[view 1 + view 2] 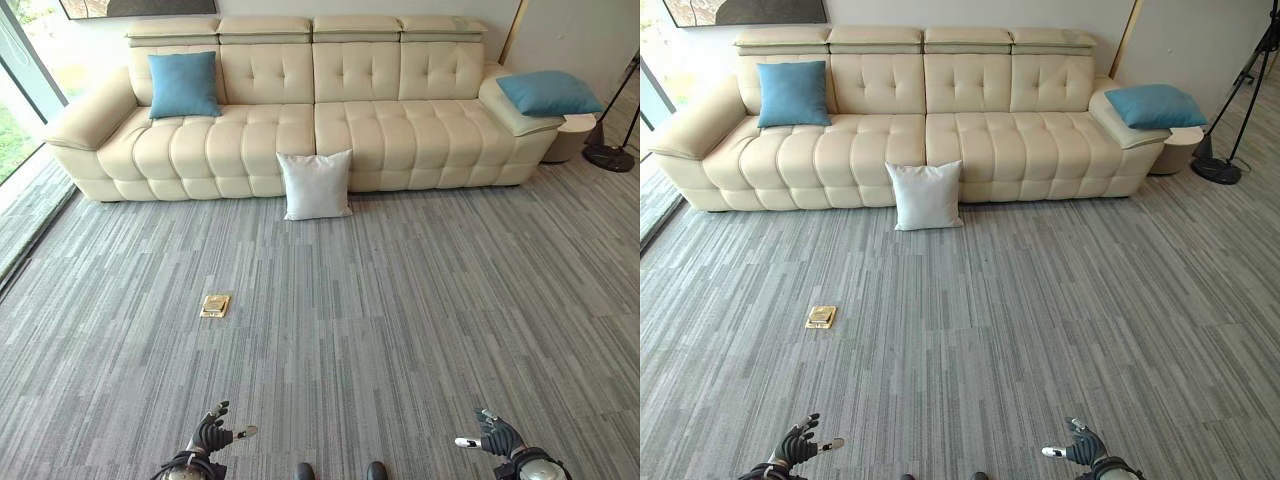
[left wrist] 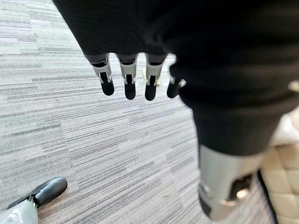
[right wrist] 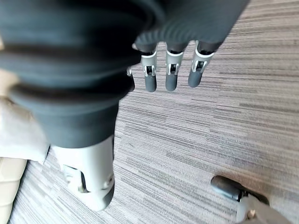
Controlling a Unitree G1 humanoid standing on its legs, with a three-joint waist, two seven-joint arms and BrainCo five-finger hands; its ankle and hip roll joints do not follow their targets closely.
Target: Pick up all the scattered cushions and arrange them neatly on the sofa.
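Observation:
A white cushion (image 1: 315, 184) stands on the grey carpet, leaning against the front of the cream sofa (image 1: 400, 140) near its middle. A blue cushion (image 1: 184, 84) leans upright against the sofa's back at the left end. Another blue cushion (image 1: 548, 93) lies on the right armrest. My left hand (image 1: 209, 435) hangs low at the near left, far from the sofa, fingers relaxed and holding nothing. My right hand (image 1: 496, 437) hangs at the near right in the same way. The wrist views show the left hand's fingers (image 2: 128, 79) and the right hand's fingers (image 3: 170, 72) straight above bare carpet.
A small brass floor plate (image 1: 215, 306) sits in the carpet left of centre, between me and the sofa. A black stand with a round base (image 1: 609, 157) stands at the far right beside a small round side table (image 1: 572, 135). Glass doors (image 1: 20, 90) line the left side.

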